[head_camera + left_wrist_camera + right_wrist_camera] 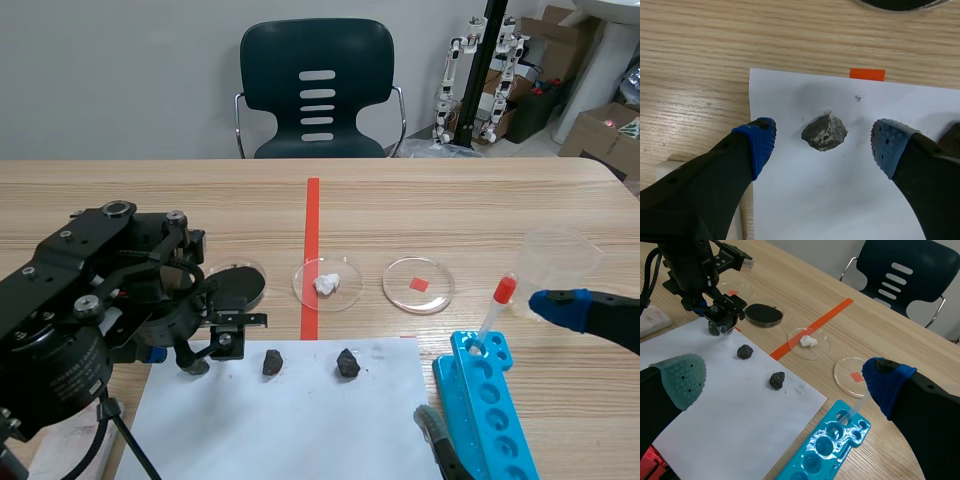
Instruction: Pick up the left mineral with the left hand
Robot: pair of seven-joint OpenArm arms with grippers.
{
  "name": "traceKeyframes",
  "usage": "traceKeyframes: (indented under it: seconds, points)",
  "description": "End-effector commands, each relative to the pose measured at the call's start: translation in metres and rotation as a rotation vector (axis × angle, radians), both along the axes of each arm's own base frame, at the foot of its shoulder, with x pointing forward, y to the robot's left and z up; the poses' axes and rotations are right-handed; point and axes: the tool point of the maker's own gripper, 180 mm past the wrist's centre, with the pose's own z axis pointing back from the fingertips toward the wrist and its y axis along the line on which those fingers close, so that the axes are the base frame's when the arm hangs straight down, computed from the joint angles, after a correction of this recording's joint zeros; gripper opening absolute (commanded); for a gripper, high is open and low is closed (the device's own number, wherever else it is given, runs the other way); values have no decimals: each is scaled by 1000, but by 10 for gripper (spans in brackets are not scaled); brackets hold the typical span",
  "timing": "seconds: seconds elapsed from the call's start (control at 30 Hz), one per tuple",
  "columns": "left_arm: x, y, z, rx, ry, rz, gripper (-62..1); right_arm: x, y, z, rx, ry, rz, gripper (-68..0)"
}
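Note:
Three small dark minerals lie on a white paper sheet [300, 425]. The left mineral [272, 362] [824, 133] [744, 351] is grey-black and rough. My left gripper [198, 362] [825, 147] hovers low over the sheet's left part, open, and in the left wrist view the stone lies just ahead of the gap between its blue pads, touching neither. The other two minerals rest a short way to the right. My right gripper [497, 365] [785, 377] stands open and holds nothing, above the table's right front.
Four petri dishes line the paper's far edge: one with dark contents [236, 281], one with white material [328, 283], two with a red square [418, 285]. A blue tube rack [490, 405] with a red-capped dropper [497, 308] and a clear cup [560, 256] stand at the right.

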Motion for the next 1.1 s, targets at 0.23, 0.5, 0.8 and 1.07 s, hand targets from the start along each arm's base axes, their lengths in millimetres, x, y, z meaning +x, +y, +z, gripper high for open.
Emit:
traceKeyframes:
  seconds: [0.23,0.5,0.8,1.07]
  points:
    - [0,-4,-3,-4,8,5,-194,4,1,12,20,-39,-3,4]
    - [3,-4,-2,-3,-3,4,-313,4,1,12,20,-39,-3,4]
    - [3,-4,-2,-2,-9,4,-402,4,1,12,20,-39,-3,4]
    - [3,-4,-2,-2,-9,4,-496,4,1,12,20,-39,-3,4]
